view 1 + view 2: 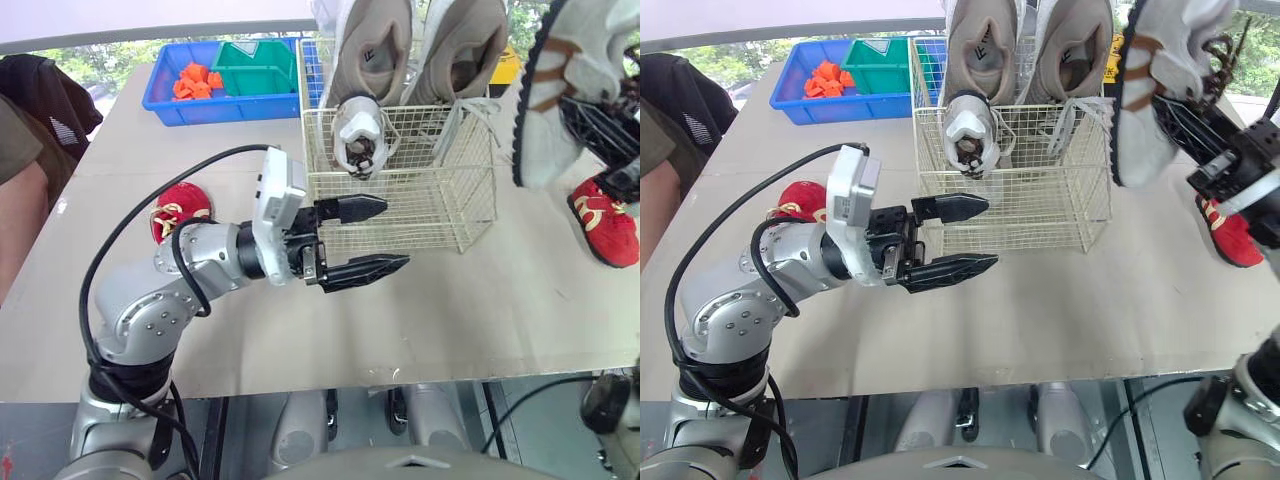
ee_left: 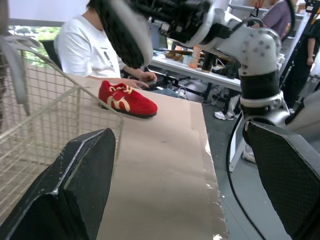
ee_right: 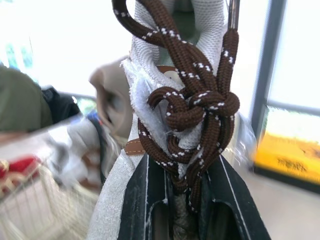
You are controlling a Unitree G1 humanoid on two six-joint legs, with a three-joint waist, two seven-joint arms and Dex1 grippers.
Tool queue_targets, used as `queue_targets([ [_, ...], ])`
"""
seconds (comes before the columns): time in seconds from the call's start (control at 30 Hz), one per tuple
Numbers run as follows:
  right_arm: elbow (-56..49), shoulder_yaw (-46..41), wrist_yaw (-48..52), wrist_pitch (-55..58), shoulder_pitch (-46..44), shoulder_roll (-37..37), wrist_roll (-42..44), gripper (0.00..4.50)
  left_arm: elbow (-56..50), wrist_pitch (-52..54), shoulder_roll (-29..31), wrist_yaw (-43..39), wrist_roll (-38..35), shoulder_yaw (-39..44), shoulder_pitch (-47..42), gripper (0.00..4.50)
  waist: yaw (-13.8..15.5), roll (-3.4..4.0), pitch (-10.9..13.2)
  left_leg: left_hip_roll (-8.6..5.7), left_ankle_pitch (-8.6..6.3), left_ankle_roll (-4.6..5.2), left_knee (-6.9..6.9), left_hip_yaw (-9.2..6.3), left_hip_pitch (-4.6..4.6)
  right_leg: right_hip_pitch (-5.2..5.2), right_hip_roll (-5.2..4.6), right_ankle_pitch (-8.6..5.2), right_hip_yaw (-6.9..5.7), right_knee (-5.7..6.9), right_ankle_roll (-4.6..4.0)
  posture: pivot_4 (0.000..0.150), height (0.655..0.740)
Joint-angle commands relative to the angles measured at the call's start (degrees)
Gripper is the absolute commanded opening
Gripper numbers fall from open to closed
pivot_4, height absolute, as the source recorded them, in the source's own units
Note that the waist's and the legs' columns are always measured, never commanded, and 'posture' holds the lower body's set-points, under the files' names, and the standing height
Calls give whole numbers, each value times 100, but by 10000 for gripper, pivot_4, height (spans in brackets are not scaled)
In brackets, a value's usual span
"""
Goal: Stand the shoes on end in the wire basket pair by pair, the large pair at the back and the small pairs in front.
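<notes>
The wire basket [image 1: 400, 190] sits upper centre of the head view, the large beige pair [image 1: 375, 50] on end at its back, one small white shoe [image 1: 358, 135] in front. Upper right, my right gripper [image 3: 181, 185] clamps a brown-laced white shoe [image 1: 550, 90] in the air beside the basket; my left gripper [image 1: 393, 236] gapes wide at centre frame.

A pale tan table top [image 1: 200, 330] with a cardboard-like surface spreads across the foreground, its near edge dropping to a grey-green floor [image 1: 530, 440]. At the table's far left corner stands a blue plastic tray [image 1: 165, 108] (small orange pieces [image 1: 195, 82] lie in it, with a green plastic bin [image 1: 255, 68] beside them). Beyond it, daylight and green foliage show through a window [image 1: 95, 62]. The left wrist view takes in a long, cluttered white workbench [image 2: 200, 72] and a seated person in a white shirt [image 2: 82, 47].
</notes>
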Motion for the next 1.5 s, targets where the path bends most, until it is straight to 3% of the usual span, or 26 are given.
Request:
queue_targets([
  [0.03,-458,775,-881,-1113,-59,526,-859,119,-133,-470,-272,163,90,294,158,45000,-2,0,-1,0,1,-1,0,1,0,0,0,4,1,0,-4,1500,7400],
  [0.2,286,2345,-1176,-3345,418,1152,-2779,119,-360,-590,-370,316,-257,672,554,45000,-25,-3,-2,-2,15,-25,-2,7,-5,-5,0,8,2,-3,0,1500,7400],
  [0.37,1499,2963,-1722,-5308,374,1583,-4006,119,-684,-725,-316,498,-447,1048,1166,45000,-65,-2,-1,-1,15,-25,-2,11,-3,-8,-2,4,7,0,-7,1500,7400],
  [0.57,3205,3350,-2054,-6704,306,1894,-4634,119,-1094,-804,-166,701,-509,1299,1853,45000,-57,-1,0,2,16,-27,-2,11,1,-9,-1,1,7,4,-13,1500,7400],
  [0.73,4354,3395,-1762,-7168,390,1999,-4274,119,-1197,-923,-135,867,-414,1238,1975,45000,-67,-8,-5,3,16,-27,-2,12,4,-4,-4,2,8,3,-17,1500,7400],
  [0.77,4458,3402,-1660,-7233,447,2006,-4170,8142,-1205,-942,-135,898,-403,1218,1973,45000,-67,-8,-5,3,16,-27,-2,12,6,-3,-4,2,8,3,-17,1500,7400],
  [0.87,4299,3359,-1400,-7036,756,2093,-3623,18666,-1191,-995,-133,964,-381,1156,1940,45000,-62,-16,-15,3,16,-27,-3,11,10,1,-4,2,9,3,-17,1500,7400],
  [0.9,4154,3388,-1279,-6926,894,2061,-3489,25056,-1180,-1007,-135,979,-381,1144,1931,45000,-58,-17,-16,6,15,-27,-4,6,11,4,-3,2,3,3,-17,1500,7400],
  [1.03,3174,3397,-944,-6174,1480,1764,-2936,43237,-1100,-1062,-135,874,-360,1116,2005,45000,-9,-24,-24,6,15,-28,-10,-4,6,5,-9,0,-11,-3,-18,1500,7400],
  [1.33,1049,2868,-543,-4186,2218,418,-1842,44242,-747,-1039,-153,509,-404,793,1767,45000,82,-21,-23,1,1,-5,-19,-3,3,6,-17,-2,-18,-20,-16,1500,7400],
  [1.5,440,2379,-338,-3465,2361,-302,-1305,44242,-478,-1068,-178,251,-218,574,1617,45000,78,-15,-22,1,-1,1,-10,1,7,5,-18,-11,-15,-12,0,1500,7400],
])
